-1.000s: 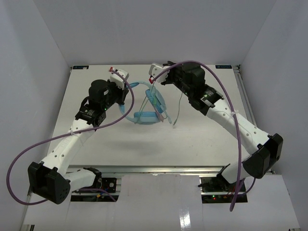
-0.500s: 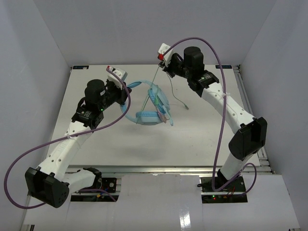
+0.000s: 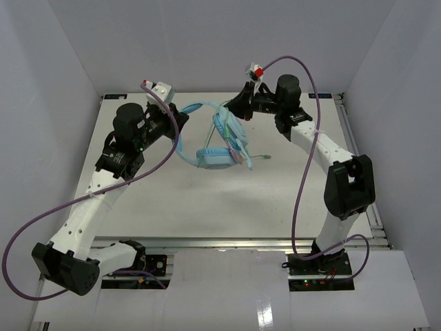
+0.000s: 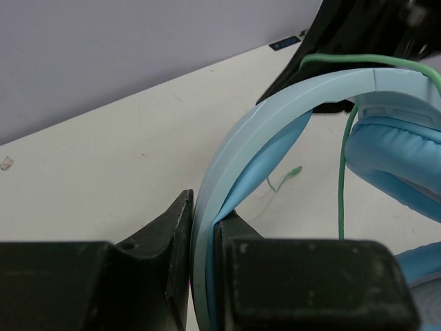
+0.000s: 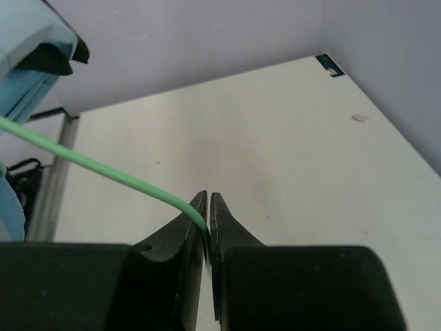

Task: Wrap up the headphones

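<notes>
The light blue headphones (image 3: 215,141) hang above the middle back of the table. My left gripper (image 3: 180,118) is shut on the headband (image 4: 227,186) and holds it up. One padded ear cup (image 4: 396,162) shows at the right in the left wrist view, and the other ear cup (image 3: 212,158) hangs lowest in the top view. My right gripper (image 3: 236,109) is shut on the thin green cable (image 5: 103,171), right of the headband. The cable (image 4: 342,186) runs over the headband and down past the cup. Its loose end (image 3: 260,158) trails to the right.
The white table (image 3: 227,207) has walls on three sides and a metal rail (image 3: 358,158) along its right edge. Thick purple robot cables (image 3: 165,162) arc over both arms. The arm bases sit at the near edge.
The left arm has risen and the right has come down. The right gripper has carried the cable left, close to the headband, and the headphones have lifted and turned.
</notes>
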Robot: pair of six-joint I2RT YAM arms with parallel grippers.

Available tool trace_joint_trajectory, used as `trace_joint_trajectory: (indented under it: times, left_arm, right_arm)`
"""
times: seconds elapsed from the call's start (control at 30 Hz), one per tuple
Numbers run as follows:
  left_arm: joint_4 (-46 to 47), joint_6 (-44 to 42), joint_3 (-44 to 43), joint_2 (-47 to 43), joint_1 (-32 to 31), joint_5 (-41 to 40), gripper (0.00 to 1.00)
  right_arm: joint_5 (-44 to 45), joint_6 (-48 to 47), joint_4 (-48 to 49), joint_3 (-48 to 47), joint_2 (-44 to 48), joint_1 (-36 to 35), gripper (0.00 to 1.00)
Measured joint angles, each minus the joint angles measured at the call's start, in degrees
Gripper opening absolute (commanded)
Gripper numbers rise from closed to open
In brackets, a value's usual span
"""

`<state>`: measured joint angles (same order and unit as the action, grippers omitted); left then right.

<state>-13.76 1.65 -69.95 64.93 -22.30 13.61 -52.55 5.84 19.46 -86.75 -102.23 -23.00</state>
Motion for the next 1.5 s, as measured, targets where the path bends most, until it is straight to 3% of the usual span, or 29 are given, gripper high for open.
trace_joint_trajectory:
  times: [0.3, 0.47, 0.7, 1.03, 1.5]
  left_arm:
    - [-0.43, 6.45, -12.49, 5.29, -0.85, -1.98, 0.0]
    - [2.44, 10.1, -16.73, 7.53, -1.44, -2.92, 0.0]
    - [5.05, 13.19, -22.54, 12.08, -3.23, -4.7, 0.0]
    - [6.1, 13.7, -29.3, 14.79, -8.62, -9.35, 0.0]
    - [8.39, 6.81, -37.16, 19.13, -8.94, -27.39, 0.0]
  right_arm:
    - [-9.18, 33.89, 39.7, 9.14, -5.26, -0.92, 0.13]
    - [-9.23, 45.63, 50.39, 9.71, -6.43, -2.19, 0.15]
    - [-6.84, 56.89, 54.53, 10.23, -7.02, -5.44, 0.17]
    - [-2.87, 65.51, 55.25, 11.72, -8.2, -13.39, 0.2]
    - [-0.11, 64.53, 54.87, 26.79, -0.98, -20.16, 0.19]
